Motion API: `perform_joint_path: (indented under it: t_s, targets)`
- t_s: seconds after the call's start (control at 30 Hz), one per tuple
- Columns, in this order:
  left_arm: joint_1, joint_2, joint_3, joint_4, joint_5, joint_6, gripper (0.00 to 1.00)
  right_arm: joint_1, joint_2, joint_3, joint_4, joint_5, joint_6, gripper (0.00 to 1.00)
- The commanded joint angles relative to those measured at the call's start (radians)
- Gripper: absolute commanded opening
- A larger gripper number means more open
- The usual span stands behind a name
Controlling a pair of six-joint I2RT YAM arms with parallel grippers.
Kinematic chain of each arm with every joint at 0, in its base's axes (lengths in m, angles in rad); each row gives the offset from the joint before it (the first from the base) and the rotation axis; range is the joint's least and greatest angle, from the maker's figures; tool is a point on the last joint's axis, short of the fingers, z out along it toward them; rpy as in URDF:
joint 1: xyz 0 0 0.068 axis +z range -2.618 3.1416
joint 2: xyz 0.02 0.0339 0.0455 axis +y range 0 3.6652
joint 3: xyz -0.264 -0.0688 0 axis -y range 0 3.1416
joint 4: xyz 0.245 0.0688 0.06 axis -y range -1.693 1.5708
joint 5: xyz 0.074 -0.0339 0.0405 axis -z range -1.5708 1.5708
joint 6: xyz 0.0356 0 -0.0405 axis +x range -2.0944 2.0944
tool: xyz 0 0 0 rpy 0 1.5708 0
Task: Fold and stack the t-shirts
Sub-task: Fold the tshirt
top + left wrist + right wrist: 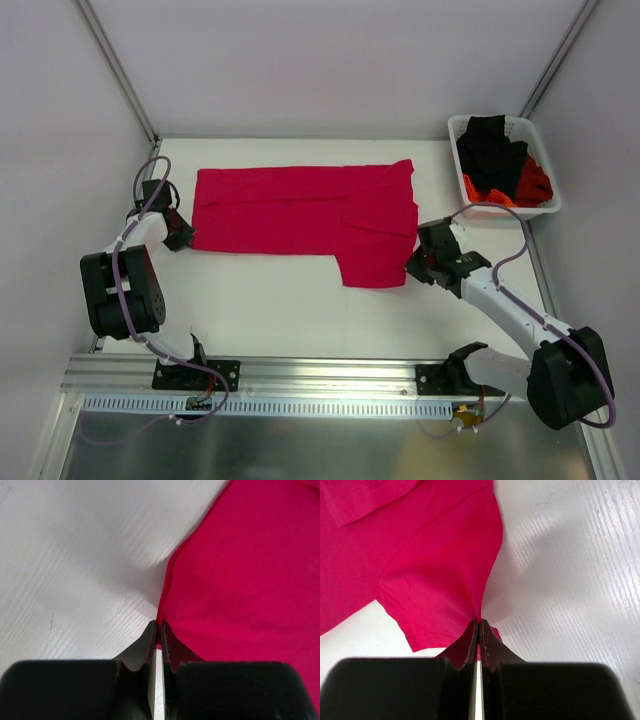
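My left gripper (pixel 158 627) and right gripper (pixel 478 625) each pinch shut on an opposite edge of the crimson-pink t-shirt (pixel 300 210), cloth fanning out just ahead of each, presumably to hold it taut for folding.

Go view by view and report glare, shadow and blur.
Top external: even light, crimson shirt sharp, only faint shadows. Left wrist: glare on the table beside the shirt's edge, left claw blurred near the lens. Right wrist: streaky glare right of the shirt, shadow beside right claw.
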Motion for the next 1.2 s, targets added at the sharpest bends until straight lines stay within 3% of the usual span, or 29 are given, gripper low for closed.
perform_joint_path:
  t_s: [0.0,0.8,1.17]
  targets:
    - [0.003,-0.05,0.016,-0.016,0.01,0.032,0.0,-0.001,-0.013,0.049,-0.014,0.039,-0.024,0.0]
    - [0.003,-0.11,0.033,-0.016,-0.008,0.003,0.0,-0.008,0.012,0.126,0.026,0.093,0.017,0.0]
    - [0.012,-0.054,0.102,-0.016,-0.014,-0.014,0.0,-0.08,0.118,0.292,0.032,0.09,-0.046,0.0]
